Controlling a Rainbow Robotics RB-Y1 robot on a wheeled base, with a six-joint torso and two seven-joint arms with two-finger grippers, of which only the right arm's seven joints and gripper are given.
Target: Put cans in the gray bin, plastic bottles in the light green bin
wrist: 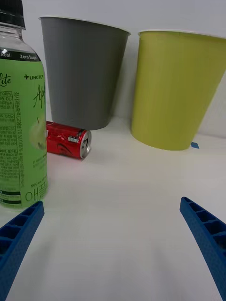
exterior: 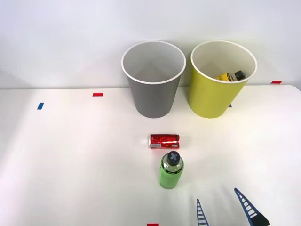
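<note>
A short red can lies on its side mid-table. Just in front of it a green plastic bottle with a dark cap stands upright. The gray bin stands at the back, and the light green bin is to its right. A yellow-labelled bottle with a black cap lies inside the light green bin. My right gripper is open near the table's front edge, right of the green bottle, with nothing between its blue fingers.
Small red tape marks and a blue tape mark lie on the white table. A wall rises directly behind the bins. Bare tabletop spreads to the left and right of the can and bottle.
</note>
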